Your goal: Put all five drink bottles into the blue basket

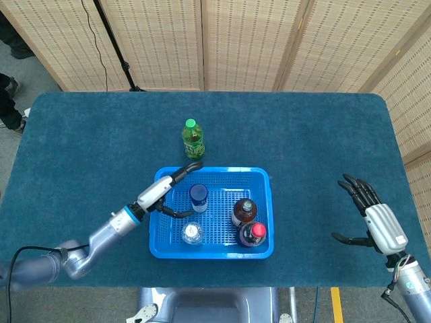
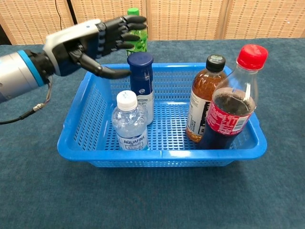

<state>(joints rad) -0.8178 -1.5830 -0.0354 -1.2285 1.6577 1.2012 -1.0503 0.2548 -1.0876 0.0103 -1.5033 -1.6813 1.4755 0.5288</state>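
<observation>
Since four bottles stand in basket (image 1: 261, 176) | left hand (image 2: 88, 40) spread, empty | green bottle (image 1: 192, 139) remains outside | right hand (image 1: 372, 215) spread, idle.

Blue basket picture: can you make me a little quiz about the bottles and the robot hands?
1. How many bottles stand inside the blue basket?
2. True or false: the left hand is holding the blue-capped bottle.
3. Which bottle is outside the basket: A) red-capped bottle, B) green bottle, C) water bottle?

Key: 1) four; 2) false, its fingers are spread and hold nothing; 3) B.
</observation>
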